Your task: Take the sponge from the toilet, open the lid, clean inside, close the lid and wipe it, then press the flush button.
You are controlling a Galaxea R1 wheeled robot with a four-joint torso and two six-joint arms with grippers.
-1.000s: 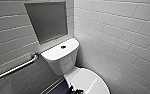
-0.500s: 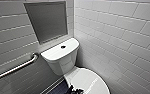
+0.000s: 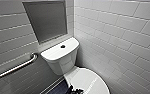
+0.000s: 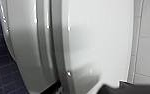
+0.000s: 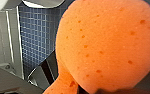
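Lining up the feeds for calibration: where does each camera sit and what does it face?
Head: high on the robot, facing forward and down at the white glossy ceramic toilet and its shut white smooth oval lid; a dark robot part at the lower edge.
Left wrist: on the left arm, close beside the lid; a dark robot part shows.
Right wrist: on the right arm, close against the orange-red porous sponge, held over dark blue tiled floor.
Shared: the lid, in head and left wrist.

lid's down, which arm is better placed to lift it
Left, probably. Its wrist view looks close along the lid edge; the right wrist view has the sponge pinched close, so that arm seems busy.
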